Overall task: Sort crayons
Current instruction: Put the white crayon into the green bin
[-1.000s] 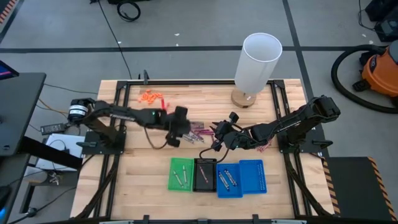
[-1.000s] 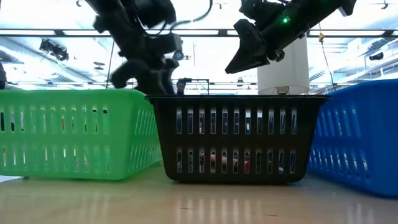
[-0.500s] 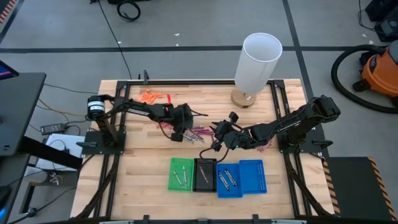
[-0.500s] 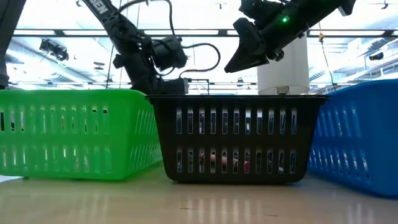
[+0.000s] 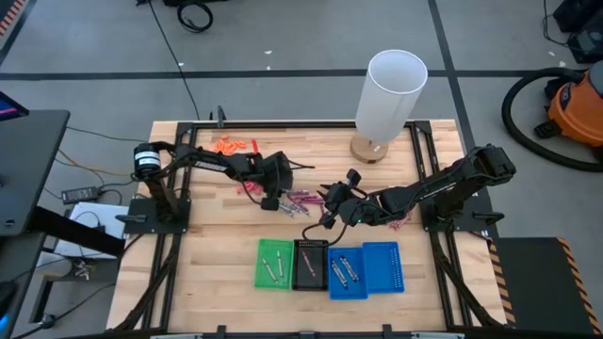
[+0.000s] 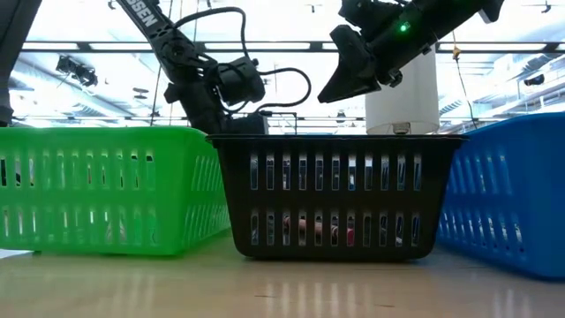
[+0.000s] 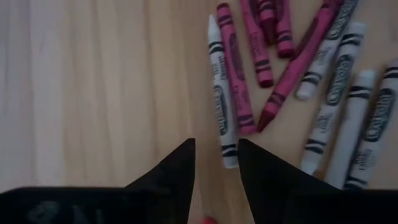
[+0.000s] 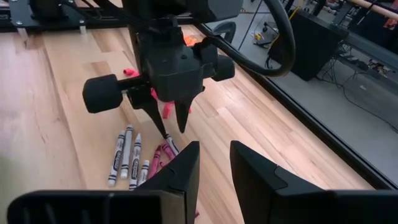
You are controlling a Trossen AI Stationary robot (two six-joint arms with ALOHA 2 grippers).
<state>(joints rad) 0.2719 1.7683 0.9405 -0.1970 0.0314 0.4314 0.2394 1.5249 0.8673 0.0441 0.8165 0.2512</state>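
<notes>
Several loose crayons [image 7: 281,74] lie mid-table behind the trays [image 5: 328,267]; the left gripper [image 7: 216,163], fingers apart and empty, points down beside a grey one, seemingly to pick it, while the right gripper [image 8: 210,165] waits nearby, parted, empty

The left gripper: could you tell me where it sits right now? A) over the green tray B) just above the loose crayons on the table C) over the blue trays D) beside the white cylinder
B: the left gripper hangs open just above the crayons.
</notes>
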